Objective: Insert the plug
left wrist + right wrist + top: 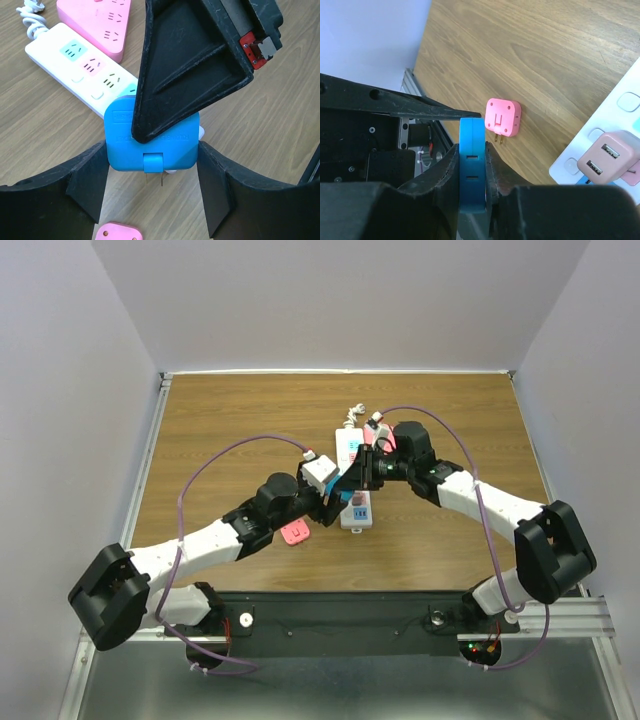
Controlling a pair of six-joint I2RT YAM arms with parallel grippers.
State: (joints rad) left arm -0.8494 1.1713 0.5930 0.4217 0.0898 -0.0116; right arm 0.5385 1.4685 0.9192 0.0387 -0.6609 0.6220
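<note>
Right gripper pinches plug point(125, 150) over strip point(75, 65), left gripper lets go; handover step, by look; next: left backs away, prongs point(161, 179) face strip.

Blue plug point(122, 147), white power strip point(75, 65), pink power strip point(100, 22), pink adapter point(503, 116), brown wood-grain table point(545, 45).

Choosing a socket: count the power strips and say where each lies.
2. A white power strip lies just behind the held blue plug; a pink power strip lies beside it, farther off. The arms may hide others.
</note>
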